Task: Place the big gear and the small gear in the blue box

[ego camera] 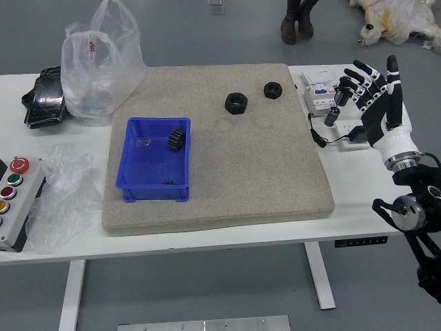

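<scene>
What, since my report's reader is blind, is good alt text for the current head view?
A blue box on a beige mat holds a black toothed gear and a dark piece too small to identify. The robot's right hand, empty, fingers spread, is raised at the right. A black ring and a smaller one lie farther back.

You've got a gray flr (186, 289) all round the white counter (358, 183), w/ its pale legs (319, 276) showing & dark boots (297, 21) beyond the far edge.
</scene>
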